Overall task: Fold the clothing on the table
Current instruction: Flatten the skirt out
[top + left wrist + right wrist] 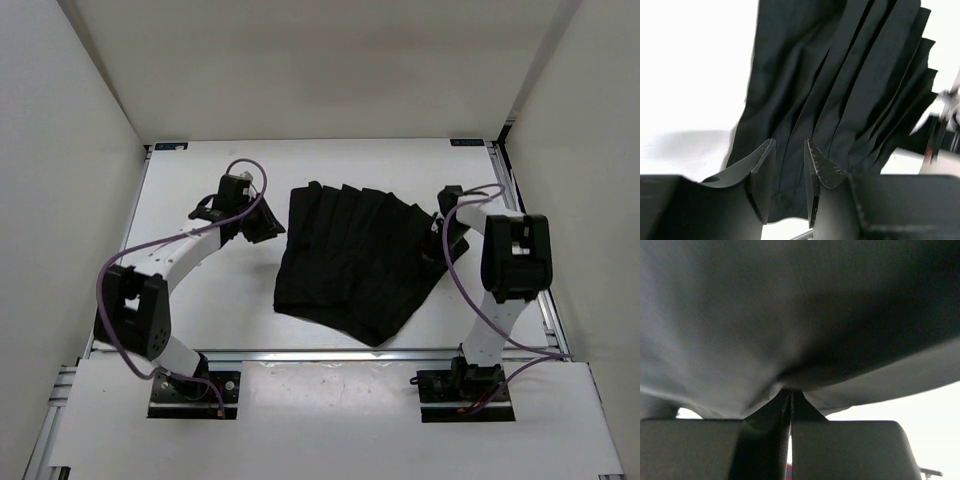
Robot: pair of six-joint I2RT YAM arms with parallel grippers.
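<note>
**Black pleated clothing (355,265) on a white table (215,300), pinched at one side by the right gripper (440,238)**

The clothing is spread across the middle of the table, between the two arms. From above, its pleats are seen running from the far edge toward the near edge and fanning slightly. The far-left corner is squared, and the near edge tapers to a point toward the right.

The left gripper (263,226) is placed just beside the far-left edge of the clothing. In the left wrist view, the left gripper (790,145) is seen with its two fingers (762,172) parted and a gap between them. The clothing (840,75) is spread beyond the fingertips, and dark fabric is seen through the gap. Nothing is clamped between the fingers, and contact with the fabric cannot be told. The white table (690,75) is seen to the left of the fabric.

In the top view, the right gripper is set against the right edge of the clothing, near the far-right corner. In the right wrist view, the right gripper (790,393) is seen with its fingertips pressed together. The clothing (790,315) is bunched into a fold where they meet, so the fabric is gripped there. Above the fingers, almost the whole view is filled by it. A strip of table (900,412) is seen beneath it on the right.
</note>
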